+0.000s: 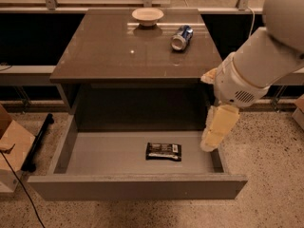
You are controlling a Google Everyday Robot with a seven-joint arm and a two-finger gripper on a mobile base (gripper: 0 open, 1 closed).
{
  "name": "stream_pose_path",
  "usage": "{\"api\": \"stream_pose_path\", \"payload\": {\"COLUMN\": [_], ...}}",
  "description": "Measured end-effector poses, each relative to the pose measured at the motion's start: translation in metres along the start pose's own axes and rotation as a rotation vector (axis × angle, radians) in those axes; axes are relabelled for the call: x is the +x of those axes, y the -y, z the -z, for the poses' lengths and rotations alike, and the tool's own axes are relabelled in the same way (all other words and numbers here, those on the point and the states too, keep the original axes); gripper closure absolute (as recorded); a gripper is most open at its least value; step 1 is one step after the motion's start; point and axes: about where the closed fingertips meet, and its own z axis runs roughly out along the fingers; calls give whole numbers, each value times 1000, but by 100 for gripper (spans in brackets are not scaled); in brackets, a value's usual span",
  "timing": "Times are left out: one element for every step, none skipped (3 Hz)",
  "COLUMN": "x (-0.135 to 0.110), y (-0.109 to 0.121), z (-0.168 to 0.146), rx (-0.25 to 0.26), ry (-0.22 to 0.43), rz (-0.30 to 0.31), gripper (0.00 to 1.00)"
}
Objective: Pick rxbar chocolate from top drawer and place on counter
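The rxbar chocolate [163,151], a flat black bar with white lettering, lies on the floor of the open top drawer [137,186], right of its middle and near the front. My gripper [209,145] hangs pointing down over the drawer's right side wall, to the right of the bar and apart from it, holding nothing. The white arm reaches in from the upper right. The glossy brown counter [118,51] lies above the drawer.
A shallow white bowl [147,16] and a blue-and-silver soda can [182,36] lying on its side sit at the back of the counter. A cardboard box [12,144] and a black bar [39,139] are on the terrazzo floor at the left.
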Motion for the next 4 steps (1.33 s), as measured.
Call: {"api": "stream_pose_path", "payload": {"x": [-5, -6, 0, 7], "y": [3, 9, 16, 26], "z": [-38, -77, -108, -131], "rx": [-18, -37, -42, -48], "ry": [42, 61, 91, 141], "rz": [-11, -40, -82, -140], "gripper": [0, 0, 0, 0]}}
